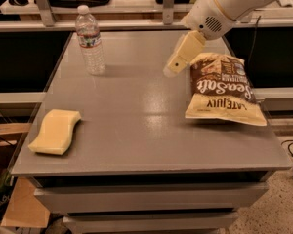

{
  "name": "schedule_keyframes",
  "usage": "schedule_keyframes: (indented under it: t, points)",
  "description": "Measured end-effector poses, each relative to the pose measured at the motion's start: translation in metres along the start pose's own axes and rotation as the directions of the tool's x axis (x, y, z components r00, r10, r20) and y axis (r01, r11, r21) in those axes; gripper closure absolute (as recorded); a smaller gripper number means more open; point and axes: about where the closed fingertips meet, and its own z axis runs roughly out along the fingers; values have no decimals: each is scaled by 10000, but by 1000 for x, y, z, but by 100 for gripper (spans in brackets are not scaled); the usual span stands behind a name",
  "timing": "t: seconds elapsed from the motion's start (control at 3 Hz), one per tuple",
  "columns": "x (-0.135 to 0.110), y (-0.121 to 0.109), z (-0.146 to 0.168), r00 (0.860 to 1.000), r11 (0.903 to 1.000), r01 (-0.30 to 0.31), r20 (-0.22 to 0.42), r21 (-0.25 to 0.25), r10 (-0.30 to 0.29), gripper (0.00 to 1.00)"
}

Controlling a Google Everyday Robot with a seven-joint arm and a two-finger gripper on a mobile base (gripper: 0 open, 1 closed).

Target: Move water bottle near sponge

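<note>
The water bottle point(90, 40) is small, clear and ribbed, with a white cap and a white label carrying red and dark print. It stands upright near the far left corner of the table, well apart from the gripper point(172, 68) and off to that gripper's left side in the picture, at about the same depth.

The sponge point(55, 131) is a thick, pale yellow pad with a wavy outline. It lies flat near the front left edge, well apart from the bottle and far down and to the left of the gripper.

The gripper hangs above the table's far middle, tilted down and to the left. It holds nothing, and whether it is open or closed cannot be told. The white arm point(229, 4) runs from it up to the right. Just to the right of the gripper lies a yellow-and-brown chip bag point(224, 89), flat on the table.

The table point(136, 126) has a smooth grey top with a faint sheen, and drawer fronts point(151, 199) show under its front edge. Behind it runs a pale shelf rail point(136, 24) with upright posts. Cardboard point(24, 208) lies on the floor at the lower left.

Bare grey top stretches between the bottle and the sponge, and from the gripper across to both.
</note>
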Motion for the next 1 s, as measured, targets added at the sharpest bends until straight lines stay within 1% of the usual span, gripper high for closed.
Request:
schedule_keyframes:
  t: [0.33,0.67,1.0]
  points:
    - [-21,-8,39,9890,9966,-815,1229,-153,828,0]
    - [-21,-8,39,9890,9966,-814,1229,-154,827,0]
    - [-31,-9,57,9801,9962,-825,1785,-281,862,0]
